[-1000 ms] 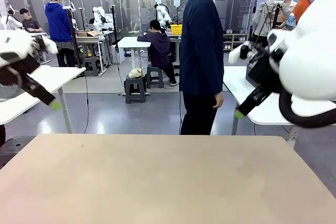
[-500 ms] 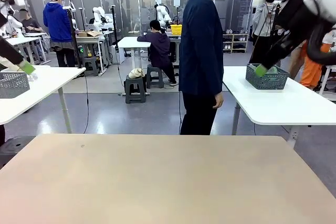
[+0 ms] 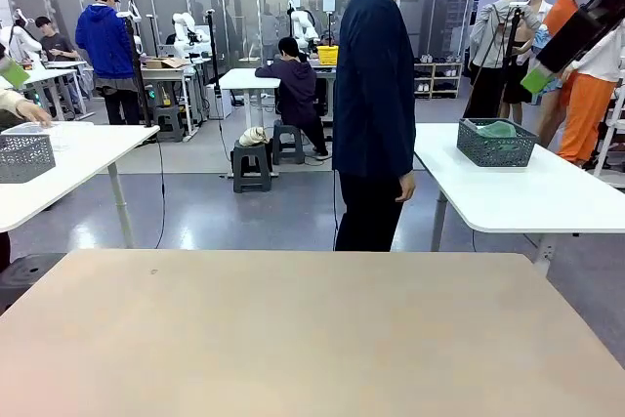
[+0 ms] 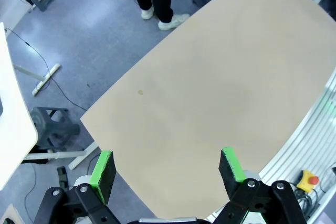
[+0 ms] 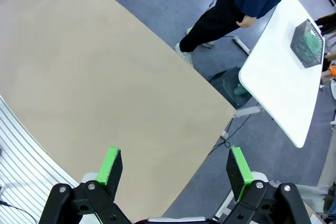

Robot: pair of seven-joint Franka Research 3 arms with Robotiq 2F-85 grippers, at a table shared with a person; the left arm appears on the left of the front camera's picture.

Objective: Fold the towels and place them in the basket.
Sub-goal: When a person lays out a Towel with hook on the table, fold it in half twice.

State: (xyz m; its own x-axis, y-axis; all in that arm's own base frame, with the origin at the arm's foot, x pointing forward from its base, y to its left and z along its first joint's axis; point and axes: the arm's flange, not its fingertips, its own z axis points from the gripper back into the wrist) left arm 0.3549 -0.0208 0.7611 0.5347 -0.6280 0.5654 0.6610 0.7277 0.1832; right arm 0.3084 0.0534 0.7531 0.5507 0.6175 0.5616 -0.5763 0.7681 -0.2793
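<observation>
- In the front view, a person (image 3: 376,95) in a dark navy jacket stands side-on at the far edge of the beige table (image 3: 312,339).
- Behind and to the right is a white side table (image 3: 532,202). It carries the dark grey mesh basket (image 3: 498,150) with a pale blue-green cloth (image 3: 498,129) inside, too small to confirm as a towel.
- The same view shows one green pad (image 3: 537,80) of the right arm's tool high at the upper right, and another green pad (image 3: 12,73) at the left edge.
- The left wrist view looks down from high up on the beige table, with the person's dark trousers and pale shoes beyond its edge.
- The right wrist view adds the white side table with the basket at its far end.
- The left gripper (image 4: 167,166) is released. Its fingers are spread wide with nothing between them, and it is clear of the tabletop.
- The right gripper (image 5: 174,166) is likewise spread wide, holding and touching nothing.
- The basket is well apart from both grippers, on the right arm's side.
</observation>
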